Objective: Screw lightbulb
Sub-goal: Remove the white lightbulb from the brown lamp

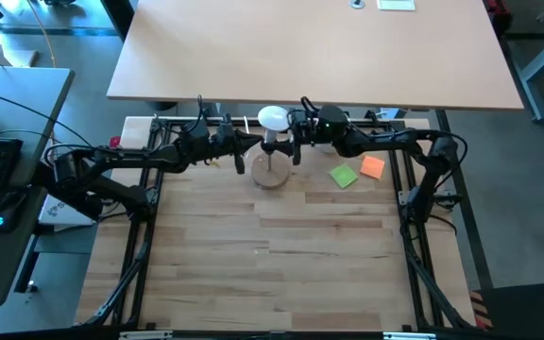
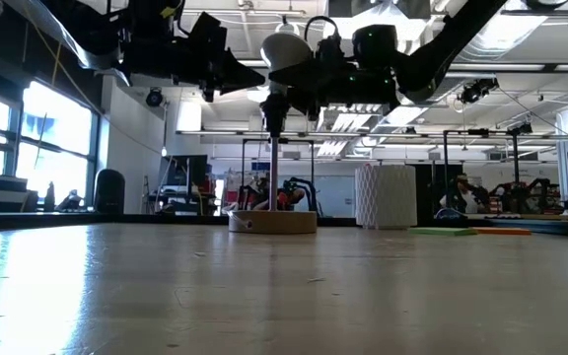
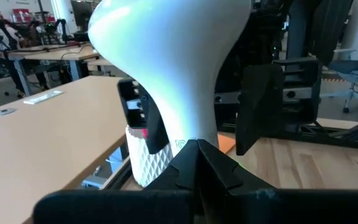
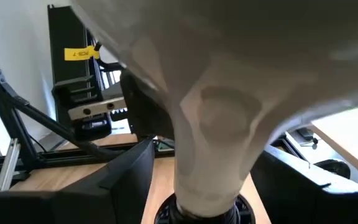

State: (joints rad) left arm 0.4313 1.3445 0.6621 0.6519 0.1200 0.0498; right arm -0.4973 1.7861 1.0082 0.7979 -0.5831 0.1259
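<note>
Bare pale wooden plank worktop (image 1: 272,274) fills the near half of what I see from above, with open room between the black frame rails on either side. Farther back, both my arms meet at the middle of the far edge. A round wooden disc stand (image 1: 271,176) sits there on the planks, with a thin upright post rising from it in the low view. On top of that post is the small white lightbulb with a round globe and narrow neck (image 1: 272,119), held upright, well above the worktop.

My right end effector (image 4: 204,186) has its dark fingers spread on either side of the bulb's neck, and I cannot tell whether they press on it. My left end effector (image 3: 197,155) sits just beside the neck from the opposite side; its fingers are shut.

To the right of the stand lie a green square note (image 1: 344,176) and an orange one (image 1: 373,166), touching at a corner. To the right of the stand, a little farther back, stands a white ribbed cup (image 2: 385,195).
</note>
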